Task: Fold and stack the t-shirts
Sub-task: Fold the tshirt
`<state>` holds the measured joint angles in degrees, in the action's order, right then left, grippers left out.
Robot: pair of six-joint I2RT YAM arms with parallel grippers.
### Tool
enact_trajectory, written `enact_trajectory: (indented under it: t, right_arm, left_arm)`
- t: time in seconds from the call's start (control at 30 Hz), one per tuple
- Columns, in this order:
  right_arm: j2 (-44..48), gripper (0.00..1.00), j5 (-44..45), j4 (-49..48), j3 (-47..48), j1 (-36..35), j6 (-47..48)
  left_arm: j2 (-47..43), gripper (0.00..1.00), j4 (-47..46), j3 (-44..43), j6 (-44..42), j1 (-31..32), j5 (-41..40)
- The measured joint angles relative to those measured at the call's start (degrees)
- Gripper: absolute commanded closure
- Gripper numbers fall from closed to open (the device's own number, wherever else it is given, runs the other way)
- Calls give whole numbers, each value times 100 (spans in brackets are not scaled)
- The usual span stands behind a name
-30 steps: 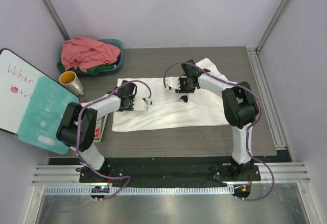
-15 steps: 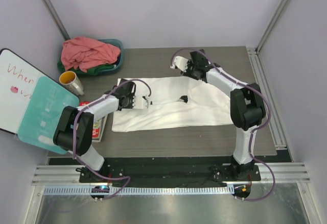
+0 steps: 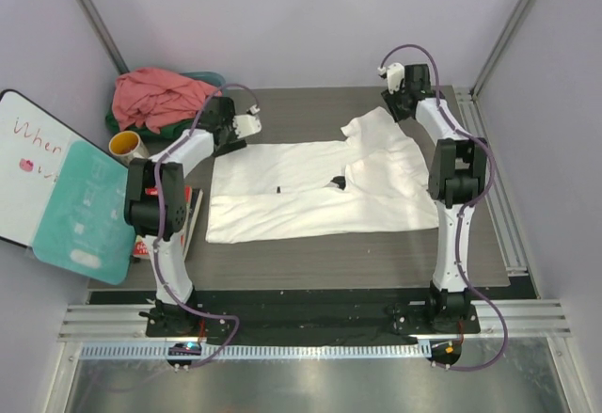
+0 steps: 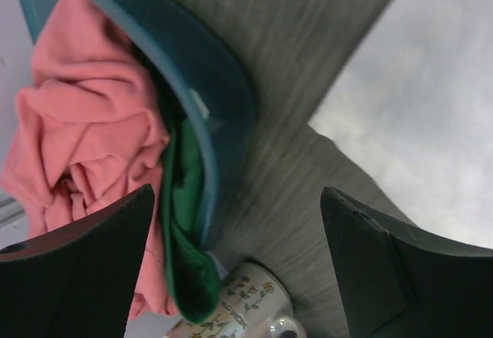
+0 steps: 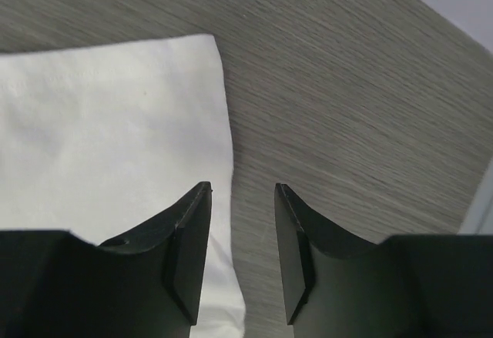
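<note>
Tip: right tool (image 5: 243, 199), narrow and empty, should pinch only the far corner of the flat white cloth t-shirt (image 3: 310, 187); left tool (image 4: 239, 222) hangs wide, empty.

I see the white t-shirt (image 3: 310, 197) lying flat on the counter (image 3: 310, 258), spread wide across the middle. Its left part is smooth, its right end is rumpled, and one sleeve points toward the far edge. A small black mark (image 3: 337, 182) shows near its centre. The salmon-pink t-shirt (image 3: 158, 95) sits crumpled — heaped in the teal basin (image 4: 225, 92) at the far left corner — with the dark green t-shirt (image 4: 185, 238) bunched beneath it, showing at the basin's near rim.
</note>
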<state>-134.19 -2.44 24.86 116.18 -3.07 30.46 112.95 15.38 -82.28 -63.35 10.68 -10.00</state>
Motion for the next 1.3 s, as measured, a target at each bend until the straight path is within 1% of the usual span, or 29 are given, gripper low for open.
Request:
enact_trajectory:
  t: [0.07, 0.17, 0.27, 0.4, 0.53, 0.8, 1.0, 1.2, 1.3]
  right_arm:
    - [-251, 54, -118, 11, 258, 15, -356]
    - [-632, 52, -356, -22, 616, 63, -901]
    - [-802, 50, -588, -87, 645, 103, -1375]
    - [-979, 50, -730, -273, 713, 186, -1834]
    - [-1174, 49, -743, -608, 826, 269, -2186]
    - [-1445, 48, -975, -1051, 1222, 396, -2588]
    - [-1622, 47, -1342, -1165, 1379, 400, -2817]
    - [-1631, 48, -1558, -1176, 1379, 350, -2920]
    - [-1631, 50, -1582, -1174, 1375, 339, -2935]
  left_arm:
    - [160, 0, -59, -258, 90, -79, 13]
    - [232, 0, -4, -343, 136, -122, 136]
    - [240, 0, 317, -356, 76, -129, 529]
    - [339, 0, 876, -562, -70, -133, 970]
    - [492, 0, 1165, -693, -326, -136, 1156]
    - [693, 0, 1320, -691, -927, -153, 1075]
    - [772, 0, 1300, -693, -1154, -197, 868]
    - [837, 0, 1276, -774, -1279, -247, 752]
    - [898, 0, 1281, -852, -1322, -269, 734]
